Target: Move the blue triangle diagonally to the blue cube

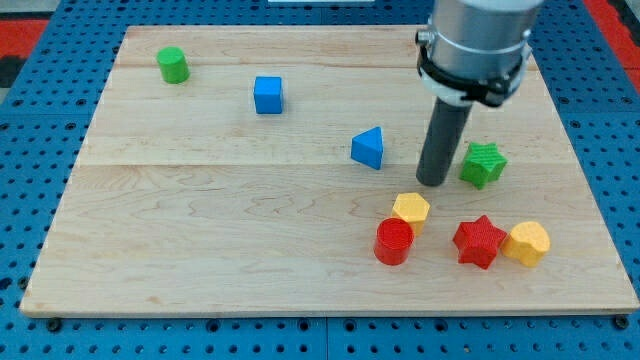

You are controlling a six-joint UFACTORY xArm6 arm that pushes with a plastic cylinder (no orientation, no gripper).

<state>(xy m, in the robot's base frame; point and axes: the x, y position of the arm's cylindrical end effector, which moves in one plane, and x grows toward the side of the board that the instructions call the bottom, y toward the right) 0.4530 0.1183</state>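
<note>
My tip sits to the right of the blue triangle, not touching it.

My tip [433, 183] rests on the wooden counter [200, 240], between the blue triangle [368, 148] on its left and the green star [483, 164] just beside it on its right. There is no hand on this arm, only the dark rod, so nothing is held. The blue cube [268, 95] is up and to the left of the triangle, well apart from it. A green cylinder [173, 65] stands near the top left corner. Below my tip sit a yellow block [411, 209] touching a red cylinder [394, 241], and a red star [479, 241] touching another yellow block [527, 243].
</note>
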